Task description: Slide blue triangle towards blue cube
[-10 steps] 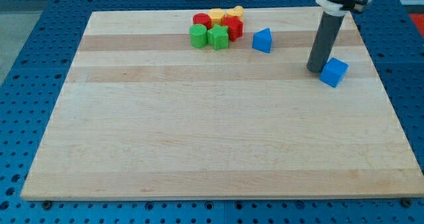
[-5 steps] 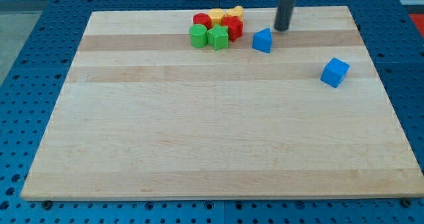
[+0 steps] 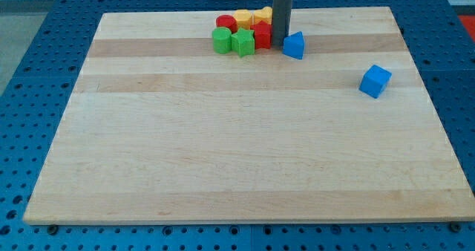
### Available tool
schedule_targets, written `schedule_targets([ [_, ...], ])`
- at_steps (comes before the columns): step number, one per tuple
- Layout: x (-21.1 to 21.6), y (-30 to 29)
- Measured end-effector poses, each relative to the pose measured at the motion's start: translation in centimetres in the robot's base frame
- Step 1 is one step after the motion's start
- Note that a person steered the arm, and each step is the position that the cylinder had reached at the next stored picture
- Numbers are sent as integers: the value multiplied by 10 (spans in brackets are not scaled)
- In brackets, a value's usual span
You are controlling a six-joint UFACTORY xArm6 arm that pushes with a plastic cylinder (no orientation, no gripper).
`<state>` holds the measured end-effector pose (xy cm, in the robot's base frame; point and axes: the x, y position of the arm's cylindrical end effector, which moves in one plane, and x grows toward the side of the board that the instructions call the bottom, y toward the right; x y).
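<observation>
Jaws: none on this rig, so no state to tell; you've got my tip (image 3: 279, 45) just left of blue triangle (image 3: 295, 45), apex up, long axis unclear. Blue cube (image 3: 375, 81) sits well right, lower on table (image 3: 237, 154).

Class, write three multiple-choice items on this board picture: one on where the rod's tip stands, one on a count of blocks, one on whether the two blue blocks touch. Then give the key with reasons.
1. Where is my tip?
A. just at the view's left of the blue triangle
B. beside the blue cube
C. at the view's bottom edge of the board

2. How many green blocks are there?
A. none
B. two
C. four

3. The blue triangle and blue cube are:
A. touching
B. stacked
C. apart

Key: 1 A, the rod ends between the red block and the triangle. 2 B, two green blocks sit side by side. 3 C, bare board lies between them.
</observation>
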<state>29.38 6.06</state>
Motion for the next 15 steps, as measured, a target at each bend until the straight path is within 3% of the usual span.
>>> schedule_targets([
  [2, 26, 4],
  [4, -2, 7],
  [6, 28, 11],
  [12, 11, 67],
  [15, 46, 85],
])
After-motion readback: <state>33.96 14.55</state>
